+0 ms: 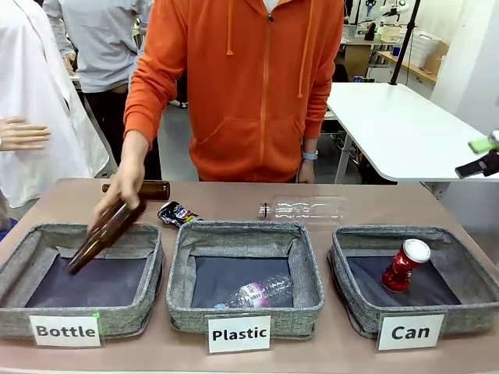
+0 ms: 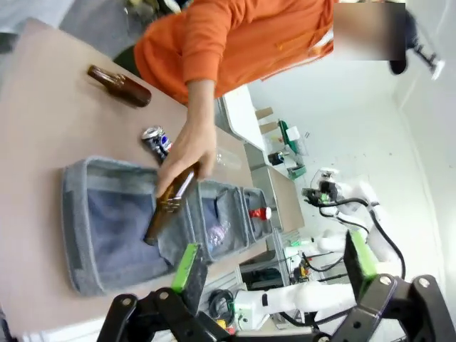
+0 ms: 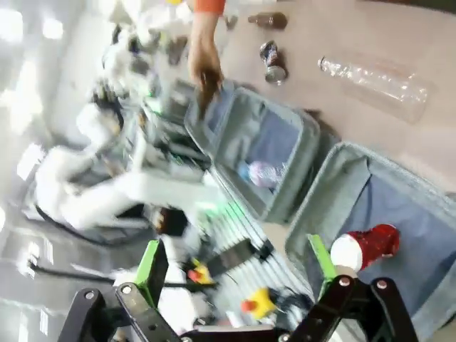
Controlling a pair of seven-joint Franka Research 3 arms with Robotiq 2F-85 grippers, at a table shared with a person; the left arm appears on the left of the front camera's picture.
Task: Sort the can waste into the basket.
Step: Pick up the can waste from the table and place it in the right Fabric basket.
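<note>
A red can point(image 1: 405, 265) with a silver top leans inside the grey basket point(image 1: 394, 233) signed "Can", at the right. The right wrist view has the same red can point(image 3: 363, 247) just beyond my right gripper point(image 3: 236, 263), which is open and empty above the basket point(image 3: 335, 185). In the front view, the right gripper point(image 1: 477, 156) hangs high at the far right edge. A crushed dark can point(image 1: 178, 213) lies on the table behind the baskets, also seen as the crushed can point(image 2: 154, 139) from the left wrist. My left gripper point(image 2: 274, 260) is open, high above the table.
A person's hand holds a brown bottle point(image 1: 109, 230) over the "Bottle" basket point(image 1: 47, 234). Another brown bottle point(image 1: 148, 189) and a clear plastic bottle point(image 1: 304, 209) lie on the table. The "Plastic" basket point(image 1: 242, 228) holds a plastic bottle point(image 1: 257, 294).
</note>
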